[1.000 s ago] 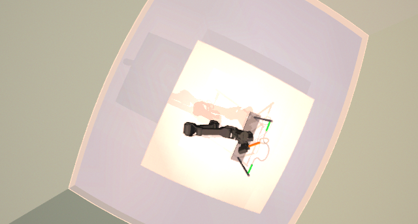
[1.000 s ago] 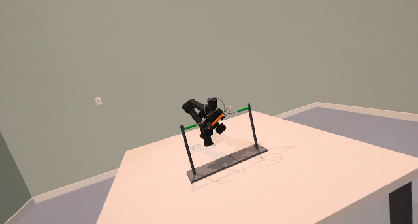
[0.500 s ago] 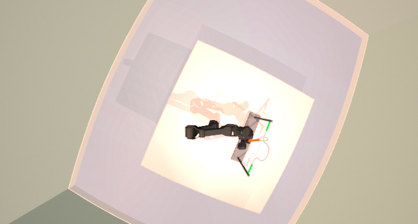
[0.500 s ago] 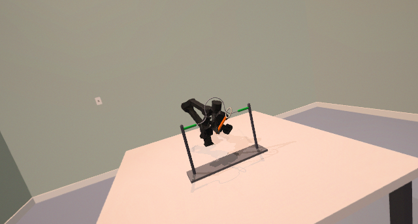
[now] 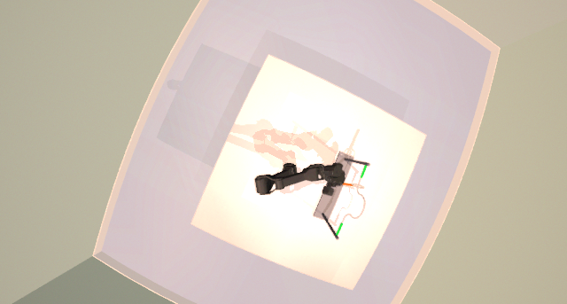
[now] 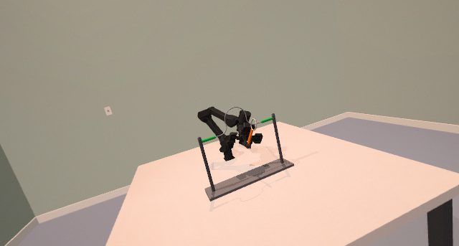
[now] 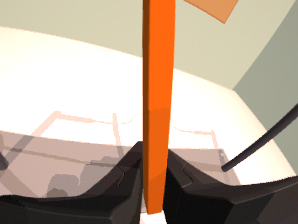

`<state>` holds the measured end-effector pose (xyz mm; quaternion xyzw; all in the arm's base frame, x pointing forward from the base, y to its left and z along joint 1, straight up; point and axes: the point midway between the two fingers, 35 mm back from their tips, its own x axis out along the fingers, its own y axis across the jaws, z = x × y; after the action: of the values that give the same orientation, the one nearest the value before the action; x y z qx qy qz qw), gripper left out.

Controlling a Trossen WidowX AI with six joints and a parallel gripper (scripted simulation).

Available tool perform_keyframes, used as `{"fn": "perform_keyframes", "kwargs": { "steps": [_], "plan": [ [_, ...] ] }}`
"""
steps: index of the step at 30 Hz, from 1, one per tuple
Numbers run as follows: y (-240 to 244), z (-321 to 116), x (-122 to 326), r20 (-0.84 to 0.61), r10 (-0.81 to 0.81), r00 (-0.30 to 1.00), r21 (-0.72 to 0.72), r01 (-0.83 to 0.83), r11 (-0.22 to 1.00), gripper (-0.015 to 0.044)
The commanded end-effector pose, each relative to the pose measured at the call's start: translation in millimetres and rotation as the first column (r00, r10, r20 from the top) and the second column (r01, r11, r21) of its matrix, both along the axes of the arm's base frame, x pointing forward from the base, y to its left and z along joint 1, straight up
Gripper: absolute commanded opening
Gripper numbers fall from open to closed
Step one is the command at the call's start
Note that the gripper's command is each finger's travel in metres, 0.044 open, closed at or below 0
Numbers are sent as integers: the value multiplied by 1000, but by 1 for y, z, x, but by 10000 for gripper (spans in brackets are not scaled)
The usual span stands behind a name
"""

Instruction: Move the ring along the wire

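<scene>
Gripping handle (image 7: 158, 90) — upright, between claw (image 7: 154, 189) fingers

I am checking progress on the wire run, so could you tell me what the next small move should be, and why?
Probably carry the ring a little further along the wire toward the far post. The gripper is shut on the orange handle, and the ring appears short of the green section beside that post, so releasing now would be premature.
</scene>
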<state>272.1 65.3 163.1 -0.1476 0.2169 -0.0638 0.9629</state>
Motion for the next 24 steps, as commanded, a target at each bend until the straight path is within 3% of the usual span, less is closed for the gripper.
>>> {"fn": "perform_keyframes", "kwargs": {
  "steps": [1, 13, 24],
  "plan": [
    [15, -2, 0, -3, -2, 1000, 95, 3, 995, -150],
    [43, -4, -2, -9, 0, 1000, 230, 2, 973, -150],
    [59, -4, -3, -9, 1, 1000, 268, 2, 963, -150]
  ]
}}
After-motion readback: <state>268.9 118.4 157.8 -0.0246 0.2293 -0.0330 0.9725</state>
